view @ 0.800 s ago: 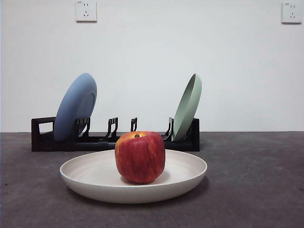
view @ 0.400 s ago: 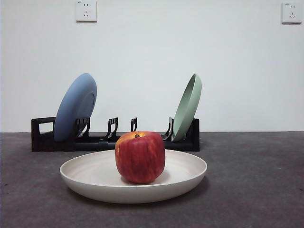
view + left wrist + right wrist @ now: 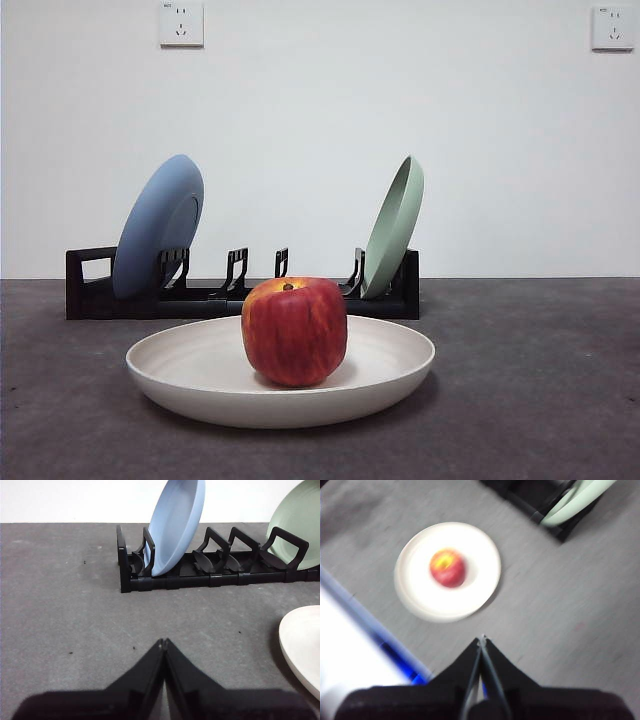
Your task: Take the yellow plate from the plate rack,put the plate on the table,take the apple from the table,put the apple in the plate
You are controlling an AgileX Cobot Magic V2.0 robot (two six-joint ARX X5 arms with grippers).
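The wide, shallow, matte cream round yellow plate (image 3: 281, 375) lies flat on the dark grey, mottled table (image 3: 540, 400), nearest of all and about centred. The red apple (image 3: 294, 331) with a yellow-orange patch by its stem stands upright in the middle of that plate, touching its floor. Behind it, farther back and reaching to the left, the long low black plastic plate rack (image 3: 240, 292) stands near the white wall; a blue plate (image 3: 158, 225) leans in its left slots beside the handle loop, and a pale green plate (image 3: 394, 226) leans at its right end. Two white wall sockets (image 3: 181, 23) sit high on the wall; no writing on them is legible. The left gripper (image 3: 163, 642) hovers low over bare table left of the plate, jaws pressed together, empty. The right gripper (image 3: 482, 640) hangs high above the table to the right of the plate, jaws likewise closed on nothing.
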